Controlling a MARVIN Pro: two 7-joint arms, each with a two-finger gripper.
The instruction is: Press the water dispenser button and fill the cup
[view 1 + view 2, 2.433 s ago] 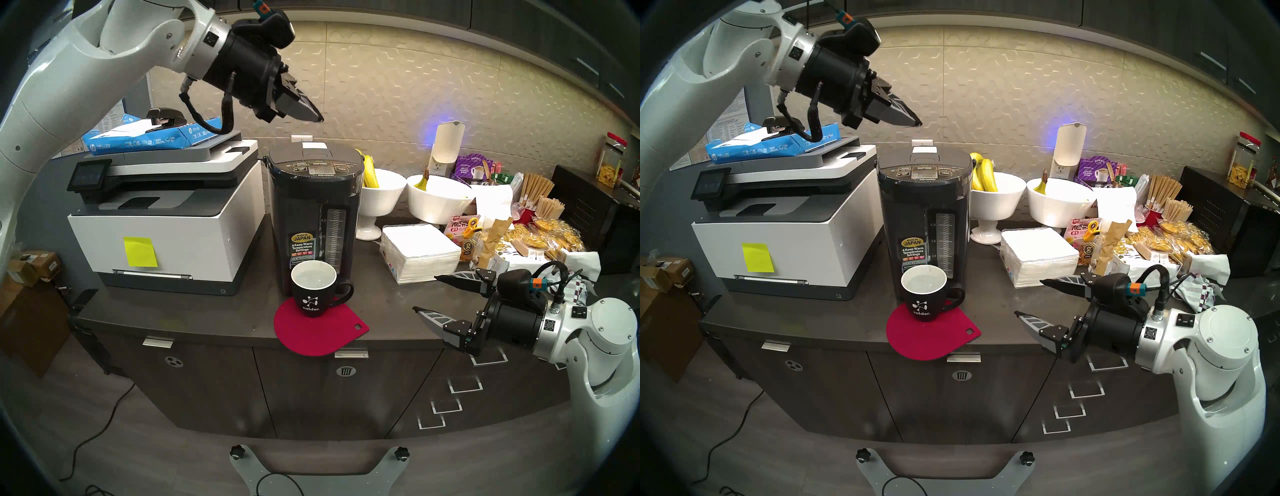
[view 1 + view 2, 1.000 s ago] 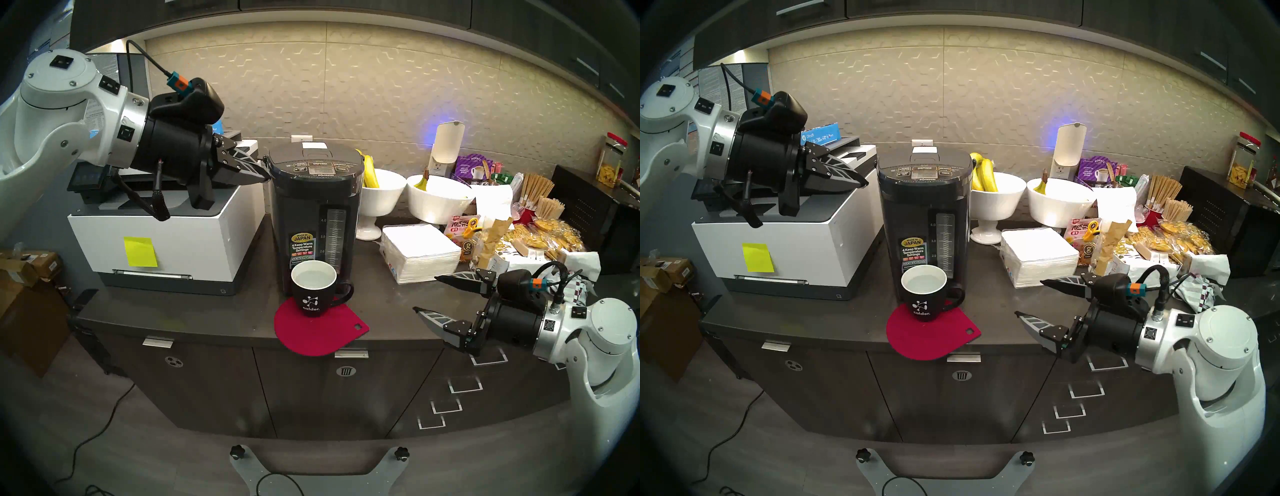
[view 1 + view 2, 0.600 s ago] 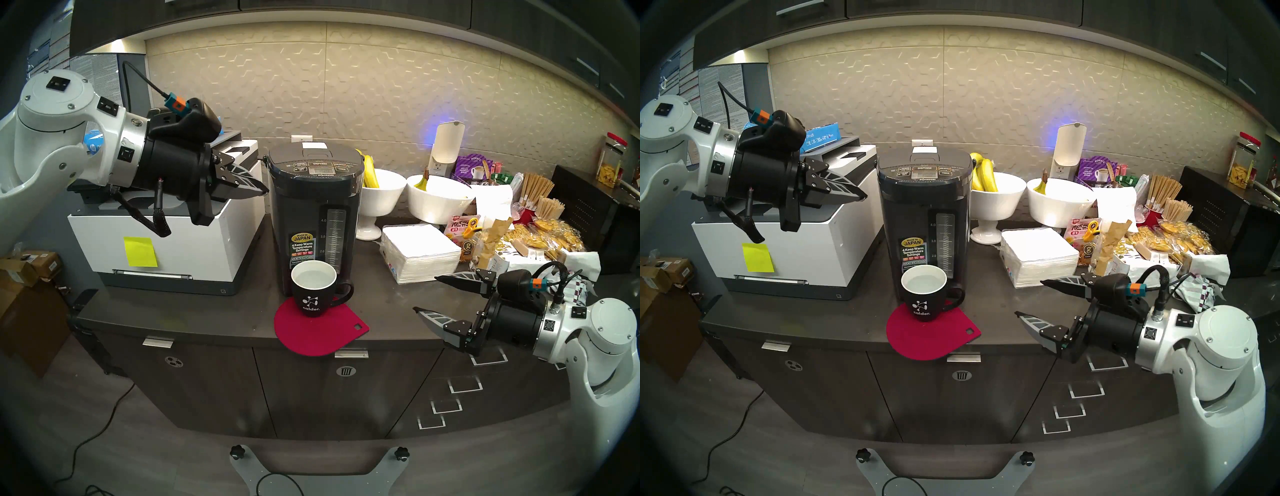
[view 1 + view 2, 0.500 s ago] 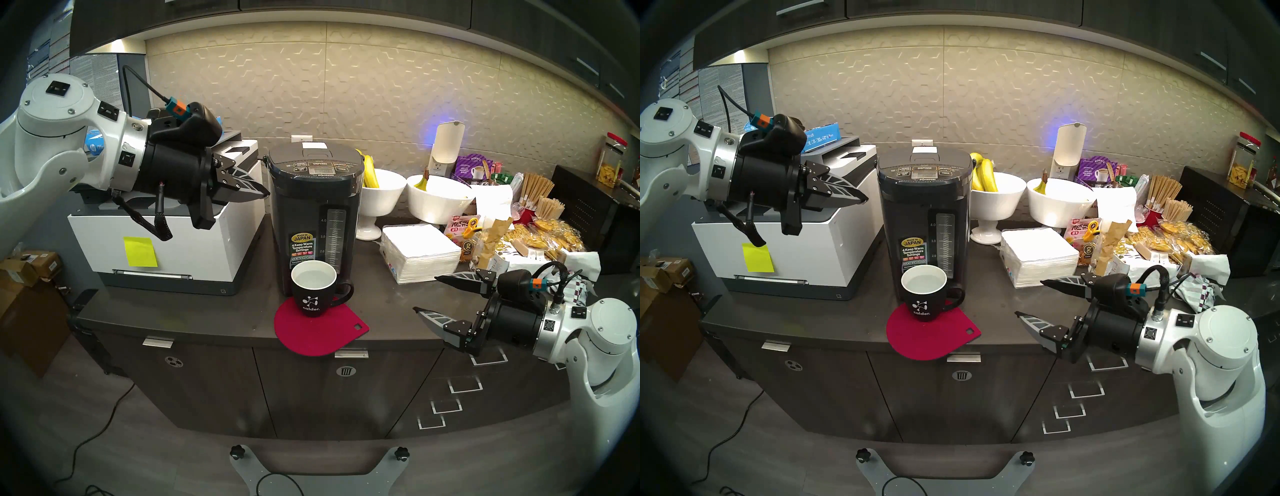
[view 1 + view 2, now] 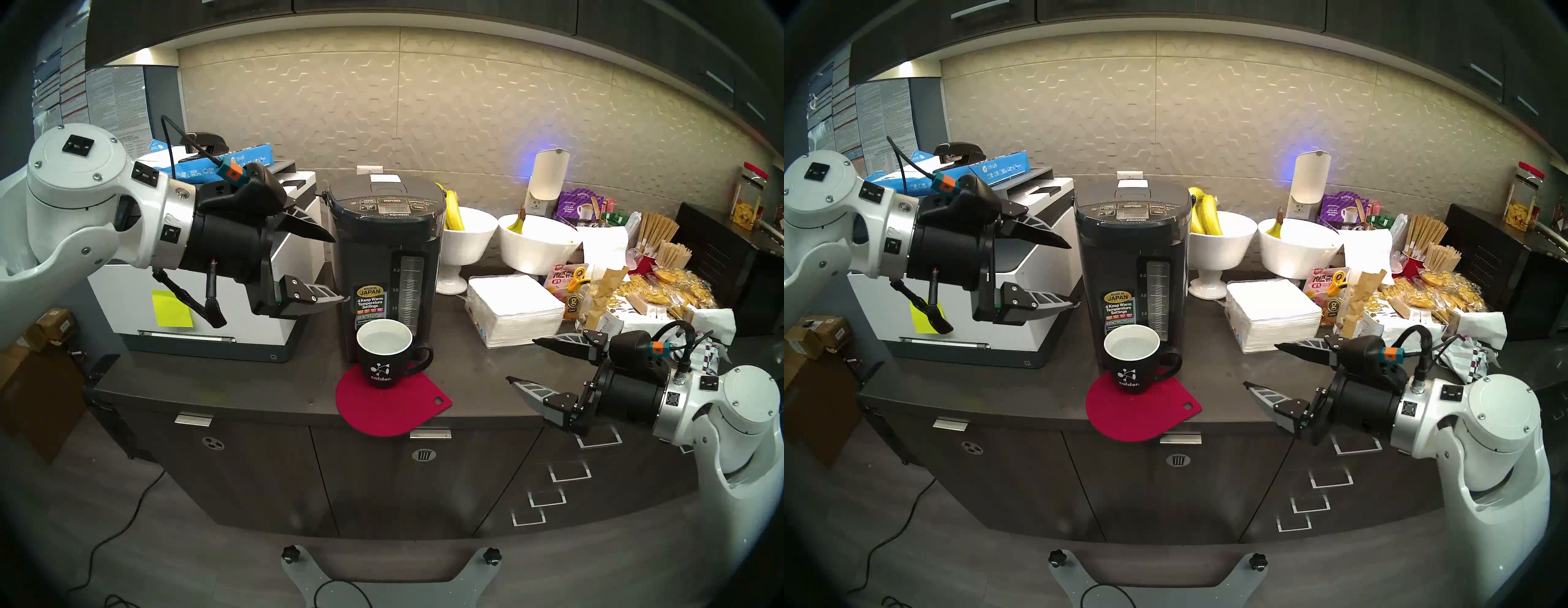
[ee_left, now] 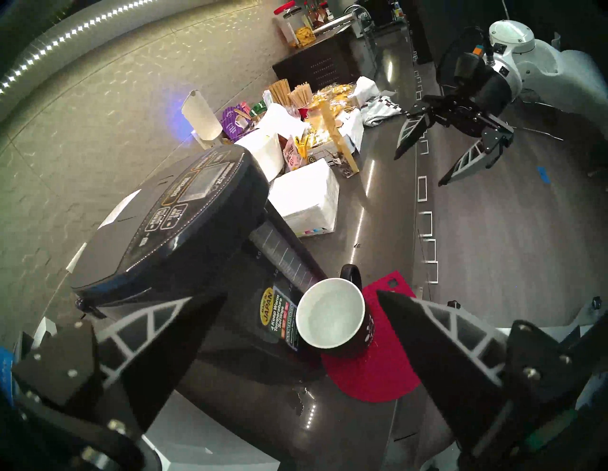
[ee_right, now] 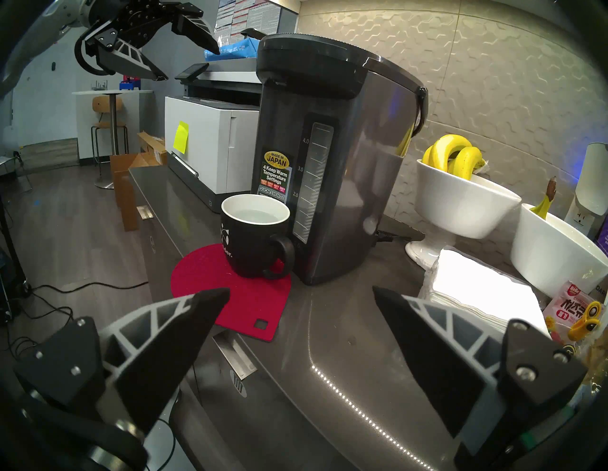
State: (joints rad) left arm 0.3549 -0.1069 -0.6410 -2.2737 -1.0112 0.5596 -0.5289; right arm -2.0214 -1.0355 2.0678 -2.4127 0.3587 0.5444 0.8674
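The dark grey water dispenser (image 5: 386, 263) stands mid-counter, its DISPENSE button (image 5: 392, 201) on the top panel with nothing touching it. In front of it the black cup (image 5: 384, 356) holds clear water and rests on a red mat (image 5: 394, 407). My left gripper (image 5: 339, 269) hangs just left of the dispenser at mid-height, open, one finger above the other, nothing between them. In the left wrist view the cup (image 6: 332, 315) sits between that gripper's fingers (image 6: 184, 335) but well beyond them. My right gripper (image 5: 521, 359) is open and empty to the cup's right, above the counter.
A white-and-grey printer (image 5: 203, 297) stands close behind my left gripper. Right of the dispenser are white bowls (image 5: 466, 237) with bananas, a napkin stack (image 5: 513, 305) and several snack packets (image 5: 657, 293). The red mat overhangs the counter's front edge.
My left gripper dropped from above the dispenser to its left side, sank a little further, and its jaws went from shut to wide open. The right arm and cup stayed still.
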